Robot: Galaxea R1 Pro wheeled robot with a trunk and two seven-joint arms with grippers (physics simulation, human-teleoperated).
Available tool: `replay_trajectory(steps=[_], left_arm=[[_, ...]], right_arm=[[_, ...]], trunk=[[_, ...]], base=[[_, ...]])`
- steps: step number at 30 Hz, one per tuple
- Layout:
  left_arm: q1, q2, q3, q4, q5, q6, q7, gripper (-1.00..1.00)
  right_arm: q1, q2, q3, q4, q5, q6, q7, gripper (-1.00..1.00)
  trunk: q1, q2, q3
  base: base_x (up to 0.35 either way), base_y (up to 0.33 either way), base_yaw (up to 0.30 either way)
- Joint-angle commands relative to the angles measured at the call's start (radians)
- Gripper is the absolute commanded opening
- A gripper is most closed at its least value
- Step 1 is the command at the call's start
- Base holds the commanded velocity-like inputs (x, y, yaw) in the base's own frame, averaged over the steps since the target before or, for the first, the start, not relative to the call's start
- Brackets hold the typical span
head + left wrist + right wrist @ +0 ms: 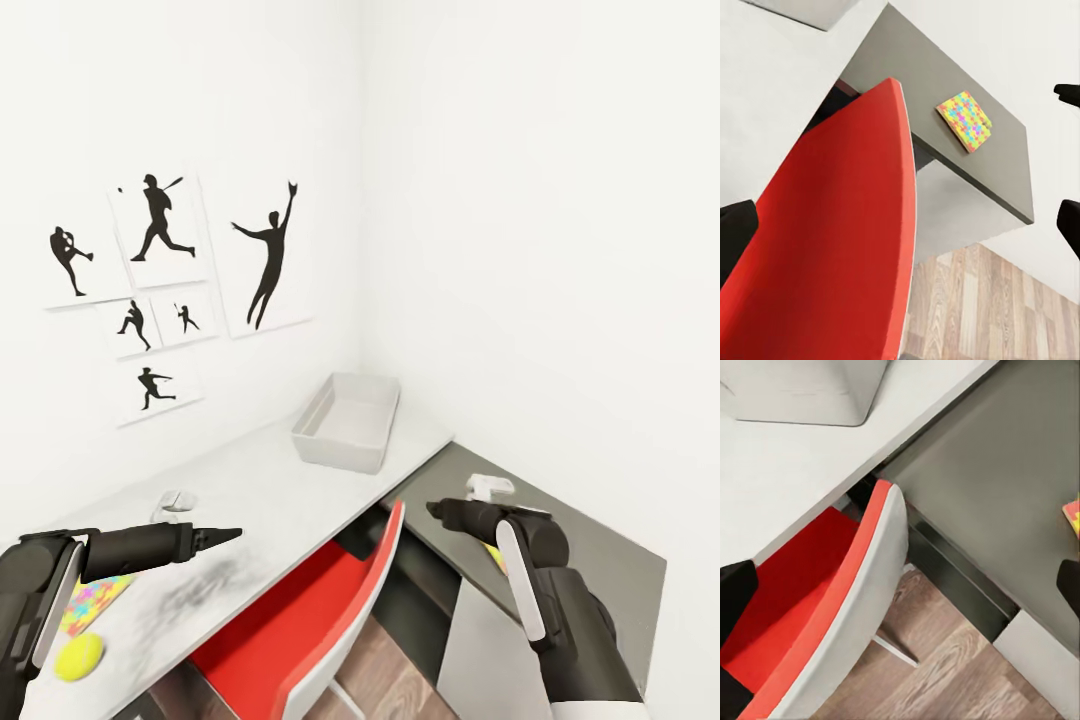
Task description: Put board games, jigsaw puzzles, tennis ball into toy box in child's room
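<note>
The light grey toy box (345, 420) stands empty at the far end of the white-grey table (280, 490), near the room corner. The tennis ball (78, 656) lies at the table's near left. Beside it is a jigsaw puzzle (95, 603), partly hidden by my left arm. Another jigsaw puzzle (964, 120) lies on the darker grey desk part, just under my right arm. My left gripper (225, 537) hovers open over the table's near end, holding nothing. My right gripper (435, 510) hangs open and empty over the gap beside the chair. The board games and the bed are out of view.
A red chair with a white shell (330, 610) is tucked under the table between my arms. A small clear object (175, 503) near my left gripper is part of my arm. A jigsaw puzzle (490, 487) lies on the dark grey desk part (590, 560). Walls close in behind and to the right.
</note>
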Motion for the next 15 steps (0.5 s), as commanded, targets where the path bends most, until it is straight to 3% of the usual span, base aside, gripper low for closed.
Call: replay_trajectory(steps=[1, 15], left_arm=[[-0.001, 0.000, 0.000, 0.000, 0.000, 0.009, -0.004, 1.00], [-0.001, 0.000, 0.000, 0.000, 0.000, 0.009, -0.004, 1.00]], right_arm=[[-0.001, 0.001, -0.002, -0.001, -0.004, 0.005, 0.001, 1.00], [-0.001, 0.001, -0.003, 0.001, -0.003, 0.004, 0.001, 1.00]], trunk=[[0.001, -0.002, -0.002], [0.001, -0.002, -0.002]], base=[[0.254, -0.002, 0.285], [0.274, 0.000, 0.289]])
